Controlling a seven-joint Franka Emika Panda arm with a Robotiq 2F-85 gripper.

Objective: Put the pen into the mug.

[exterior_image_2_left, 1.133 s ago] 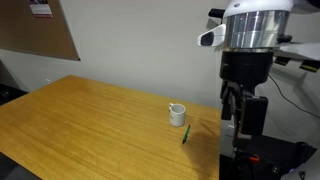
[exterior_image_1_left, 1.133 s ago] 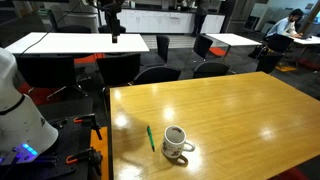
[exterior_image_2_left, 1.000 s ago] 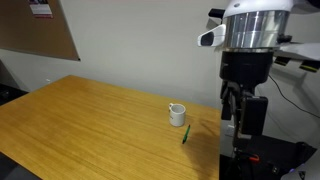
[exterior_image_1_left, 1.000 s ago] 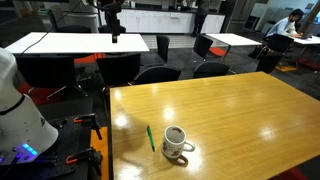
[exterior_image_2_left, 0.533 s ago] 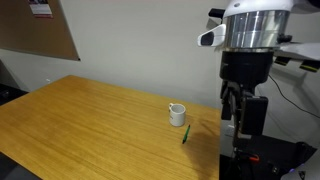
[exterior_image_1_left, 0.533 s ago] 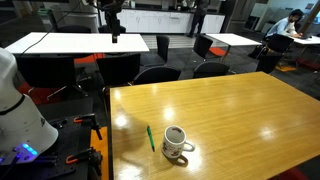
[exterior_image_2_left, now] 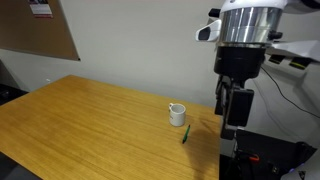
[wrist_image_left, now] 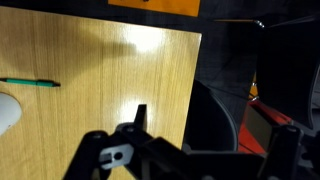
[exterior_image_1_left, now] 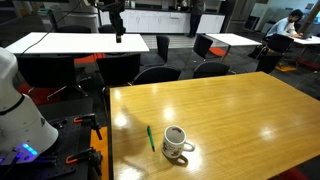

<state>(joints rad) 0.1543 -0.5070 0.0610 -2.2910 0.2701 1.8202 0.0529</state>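
The green pen (exterior_image_1_left: 150, 137) lies flat on the wooden table just beside the white mug (exterior_image_1_left: 176, 143), which stands upright with a pale inside. Both also show in an exterior view, the pen (exterior_image_2_left: 186, 134) in front of the mug (exterior_image_2_left: 177, 114). In the wrist view the pen (wrist_image_left: 30, 82) lies at the far left, with a sliver of the mug (wrist_image_left: 5, 115) at the left edge. My gripper (exterior_image_2_left: 232, 120) hangs high above and off the table's edge, well away from both. It (wrist_image_left: 210, 135) is open and empty, and shows small at the top of an exterior view (exterior_image_1_left: 118, 38).
The wooden table (exterior_image_1_left: 230, 110) has its near edge by the robot base (exterior_image_1_left: 20, 110). Black office chairs (exterior_image_1_left: 155, 74) stand along its far side. A dark chair (wrist_image_left: 225, 110) lies below the gripper, off the table's edge. A cork board (exterior_image_2_left: 40, 30) hangs on the wall.
The arm has shifted slightly sideways, high above the table edge. The pen and mug have not moved.
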